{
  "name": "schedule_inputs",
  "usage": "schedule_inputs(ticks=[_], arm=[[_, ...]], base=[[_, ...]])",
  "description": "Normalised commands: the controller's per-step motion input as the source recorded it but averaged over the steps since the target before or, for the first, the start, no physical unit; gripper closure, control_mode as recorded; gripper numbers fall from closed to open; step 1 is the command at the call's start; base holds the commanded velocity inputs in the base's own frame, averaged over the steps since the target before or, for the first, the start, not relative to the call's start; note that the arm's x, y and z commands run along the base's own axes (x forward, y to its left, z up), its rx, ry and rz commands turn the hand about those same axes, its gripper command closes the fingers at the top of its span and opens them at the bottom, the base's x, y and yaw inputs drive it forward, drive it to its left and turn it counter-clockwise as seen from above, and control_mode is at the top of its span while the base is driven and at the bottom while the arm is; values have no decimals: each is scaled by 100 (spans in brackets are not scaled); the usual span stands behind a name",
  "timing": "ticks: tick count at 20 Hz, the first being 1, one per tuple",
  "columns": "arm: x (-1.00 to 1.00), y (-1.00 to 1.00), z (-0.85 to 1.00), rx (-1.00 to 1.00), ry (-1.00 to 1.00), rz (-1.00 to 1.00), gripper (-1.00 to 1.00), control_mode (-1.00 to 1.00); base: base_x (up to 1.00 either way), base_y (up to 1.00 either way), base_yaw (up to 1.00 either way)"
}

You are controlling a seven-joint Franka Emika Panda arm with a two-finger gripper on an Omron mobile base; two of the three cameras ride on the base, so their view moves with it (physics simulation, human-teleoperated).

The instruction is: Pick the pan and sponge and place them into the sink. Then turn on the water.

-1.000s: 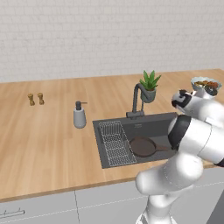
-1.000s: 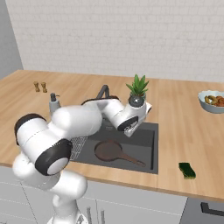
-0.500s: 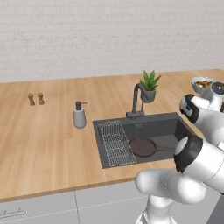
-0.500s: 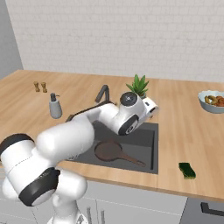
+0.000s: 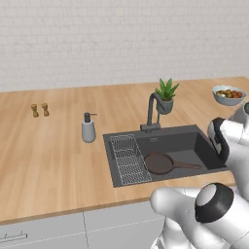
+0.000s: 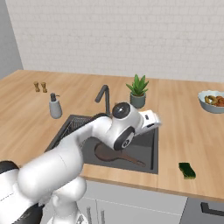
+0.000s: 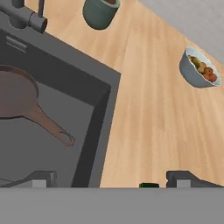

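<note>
Frying pan (image 6: 114, 154) is lying in sink (image 5: 194, 139); sponge (image 6: 187, 170) is waiting on counter; gripper (image 7: 111, 180) is hovering wide-jawed; tap unturned.

Plant (image 5: 166, 95), soap (image 5: 88, 129) (fruit bowl (image 5: 228, 95))

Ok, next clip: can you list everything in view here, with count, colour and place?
pan: one, dark brown, lying in the sink, handle pointing right
sink: one, dark grey, set in the counter
wire rack: one, steel, left part of the sink
tap: one, dark grey, behind the sink
sponge: one, green, on the counter right of the sink
potted plant: one, green, behind the sink
soap dispenser: one, grey, left of the sink
shakers: two, brown, far left
fruit bowl: one, pale, far right
claw: one, dark tips, open, above the sink's right edge
</note>
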Motion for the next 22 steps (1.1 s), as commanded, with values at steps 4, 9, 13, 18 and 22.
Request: schedule_inputs(ticks=[4,9,13,18,22], arm=[[-87,-33,0,20,-12,-1,-100,-100],[-42,-33,0,11,1,0,-100,-100],[-1,-32,11,2,19,0,-100,-100],[0,-34,8,0,24,-1,-100,-100],[0,-29,-1,2,18,-2,-100,-100]], base=[[0,0,0],[0,0,0],[0,0,0],[0,0,0],[0,0,0]])
